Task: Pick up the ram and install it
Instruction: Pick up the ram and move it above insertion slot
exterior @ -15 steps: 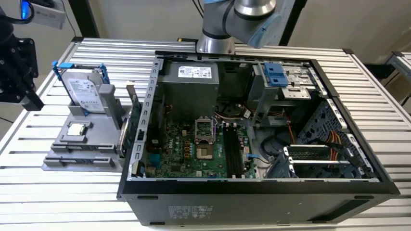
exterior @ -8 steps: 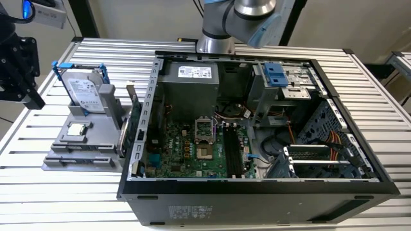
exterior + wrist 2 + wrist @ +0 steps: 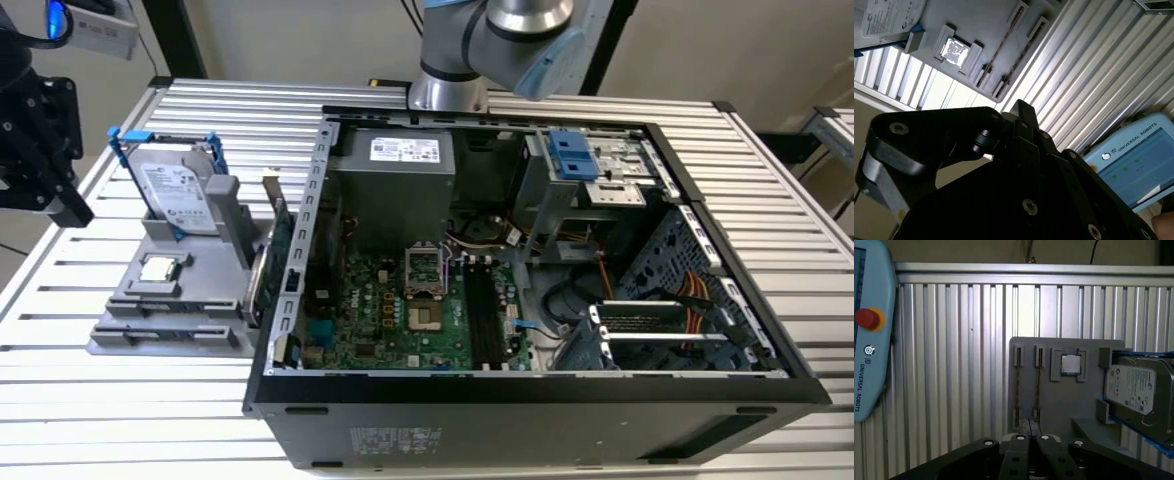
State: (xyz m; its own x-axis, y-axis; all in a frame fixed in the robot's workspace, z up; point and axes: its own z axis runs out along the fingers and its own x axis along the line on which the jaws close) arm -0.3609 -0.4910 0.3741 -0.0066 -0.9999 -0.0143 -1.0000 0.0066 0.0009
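Gripper (image 3: 1030, 438) hovers apart from the grey holder (image 3: 1064, 410). Its fingers are pressed together with nothing between them, and both wrist views agree on that. The ram (image 3: 1038, 385) stands on edge in a holder slot, untouched, with a second stick (image 3: 1017, 385) in the slot just beside it. The same holder carries the processor chip (image 3: 1070, 364) in a square recess and the hard drive (image 3: 1136, 390) in its blue frame.

In the first wrist view both sticks are seen edge-on as thin lines, so their colour is hard to tell. The hard drive is cut off at the frame edge. The teach pendant (image 3: 869, 340) lies on the slatted table (image 3: 954, 365), well apart from the holder, and is also cut off.

In the second wrist view the dark gripper body hides much of the scene, and the holder sits in a corner.

The exterior view adds the open computer case (image 3: 534, 400), just beside the holder on the exterior view's right. Inside it are the motherboard (image 3: 387, 310) and the black memory slots (image 3: 481, 315). There the gripper is a black mass at the exterior view's left edge, partly cut off and well apart from the case. The sticks are hard to make out against the grey holder.
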